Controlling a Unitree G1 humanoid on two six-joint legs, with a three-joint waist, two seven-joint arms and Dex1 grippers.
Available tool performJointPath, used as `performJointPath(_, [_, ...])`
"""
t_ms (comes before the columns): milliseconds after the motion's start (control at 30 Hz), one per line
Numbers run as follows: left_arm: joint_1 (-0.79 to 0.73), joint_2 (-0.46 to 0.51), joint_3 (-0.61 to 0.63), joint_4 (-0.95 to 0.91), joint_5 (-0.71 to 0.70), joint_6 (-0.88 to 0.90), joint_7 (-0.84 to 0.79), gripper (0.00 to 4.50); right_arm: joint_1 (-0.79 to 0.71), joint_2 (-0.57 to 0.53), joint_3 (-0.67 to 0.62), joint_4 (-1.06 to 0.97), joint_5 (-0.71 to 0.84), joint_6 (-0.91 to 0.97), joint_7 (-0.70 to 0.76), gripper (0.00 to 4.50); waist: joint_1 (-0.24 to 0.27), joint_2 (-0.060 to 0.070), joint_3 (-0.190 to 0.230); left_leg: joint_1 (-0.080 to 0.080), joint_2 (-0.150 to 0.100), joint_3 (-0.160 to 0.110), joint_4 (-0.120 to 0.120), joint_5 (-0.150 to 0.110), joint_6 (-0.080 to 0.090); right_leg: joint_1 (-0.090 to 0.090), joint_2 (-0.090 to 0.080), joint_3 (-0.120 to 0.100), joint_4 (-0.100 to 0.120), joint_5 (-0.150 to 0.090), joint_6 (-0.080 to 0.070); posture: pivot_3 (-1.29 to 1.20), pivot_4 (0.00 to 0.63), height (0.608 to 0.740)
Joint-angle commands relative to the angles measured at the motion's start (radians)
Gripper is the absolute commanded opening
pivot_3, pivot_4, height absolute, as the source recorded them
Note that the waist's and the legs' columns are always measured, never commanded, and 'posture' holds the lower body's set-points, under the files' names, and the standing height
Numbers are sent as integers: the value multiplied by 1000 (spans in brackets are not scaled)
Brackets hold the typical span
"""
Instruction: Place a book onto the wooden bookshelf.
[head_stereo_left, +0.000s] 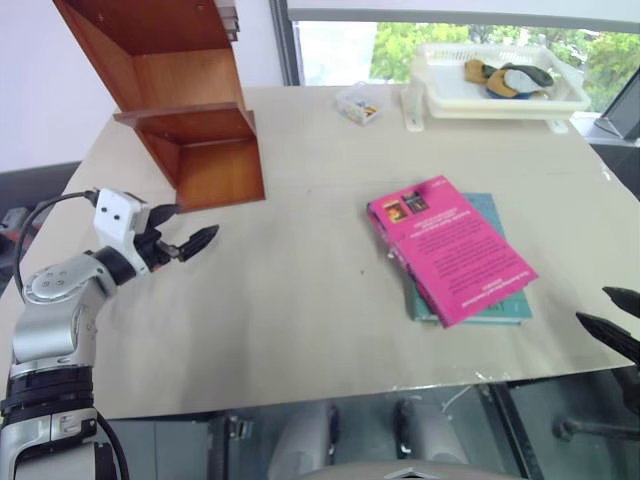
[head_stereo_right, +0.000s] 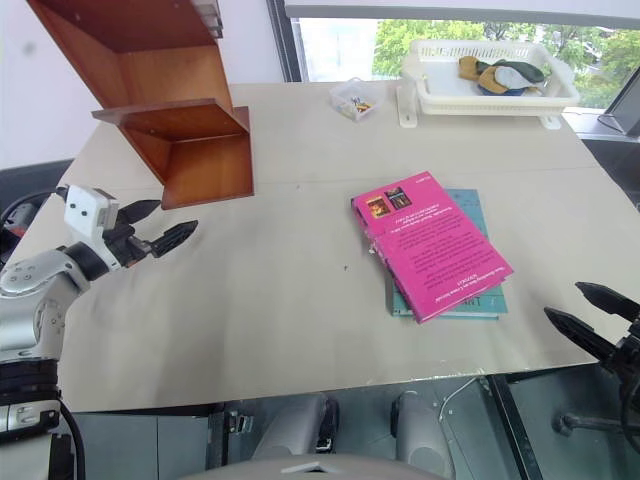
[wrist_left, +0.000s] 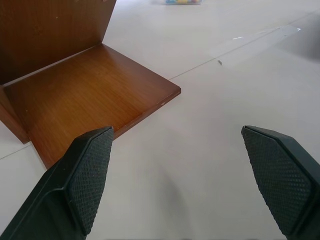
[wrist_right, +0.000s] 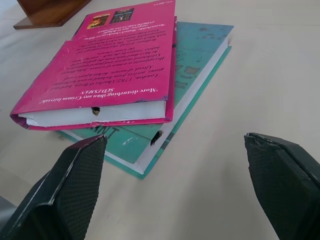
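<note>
The pink book (head_stereo_left: 450, 247) lies flat on the pale surface (head_stereo_left: 300, 300), on top of a teal-green book (head_stereo_left: 495, 305) and turned a little askew to it, so the teal cover shows along the far and near edges. Its cover with two small pictures and dark text faces up, and in the right wrist view the white page edges (wrist_right: 95, 114) face the camera.

The wooden bookshelf (head_stereo_left: 185, 95) stands at the far left of the surface, well apart from the books, its open compartments facing the robot's right. Its lowest board rests directly on the surface.

The left claw (head_stereo_left: 185, 240) hovers just above the surface near the bookshelf's bottom board, fingers spread wide apart with nothing between them; in the left wrist view the corner of that board (wrist_left: 100, 95) sits just beyond one fingertip.

The right claw (head_stereo_right: 590, 318) is at the near right edge of the surface, close to the books but not touching them, its fingers also wide apart and empty.

At the far edge sit a white plastic basket (head_stereo_left: 500, 95) holding a few cloth-like items and a small clear box (head_stereo_left: 358, 104) with coloured bits inside.
</note>
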Motion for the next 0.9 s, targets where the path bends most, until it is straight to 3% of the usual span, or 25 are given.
performJointPath(33, [-15,3,10,-2,-4,-23,-8,4407,-7,-1,-33,-14,7,-22,-8,4500,0,0,0,0,0,0,0,0,0,0,0,0,0,0,0,0,150,740])
performJointPath(900, [-4,4,21,-11,-8,-28,-27,4407,-76,-8,-7,46,-52,-56,-31,4500,0,0,0,0,0,0,0,0,0,0,0,0,0,0,0,0,150,740])
